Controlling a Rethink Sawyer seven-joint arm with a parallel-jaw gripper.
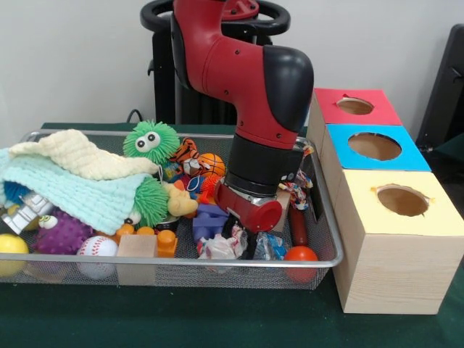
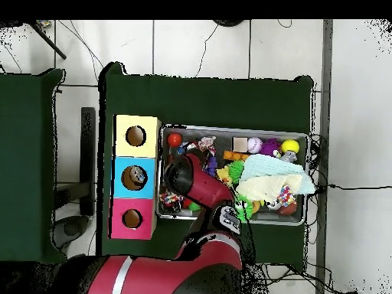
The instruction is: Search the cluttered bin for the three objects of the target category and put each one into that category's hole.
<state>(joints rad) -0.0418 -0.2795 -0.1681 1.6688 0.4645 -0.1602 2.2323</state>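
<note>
Down in the bin (image 1: 319, 217) my arm (image 1: 246, 72) reached into the end nearest the three boxes, and my end effector (image 1: 243, 230) sat so deep among the toys that I could not tell whether it was spread or pinching anything. Around it lay a purple block (image 1: 206, 221), a crumpled white wrapper (image 1: 217, 246), a red ball (image 1: 300, 255) at the front corner and a knotted rope toy (image 1: 296, 190) against the side wall. Farther along, a green cloth (image 1: 80, 192) and a cream cloth (image 1: 80, 156) covered much of the other end, with a green fuzzy toy (image 1: 150, 140), a small basketball (image 1: 212, 164), a baseball (image 1: 96, 248), a yellow ball (image 1: 12, 246) and a purple spiky ball (image 1: 64, 232) nearby. Beside the bin on the green desk (image 1: 217, 319) stood the red box (image 1: 355, 106), blue box (image 1: 375, 147) and yellow box (image 1: 402, 201), each with a round hole on top. Which toys belonged to the target category I could not tell.
</note>
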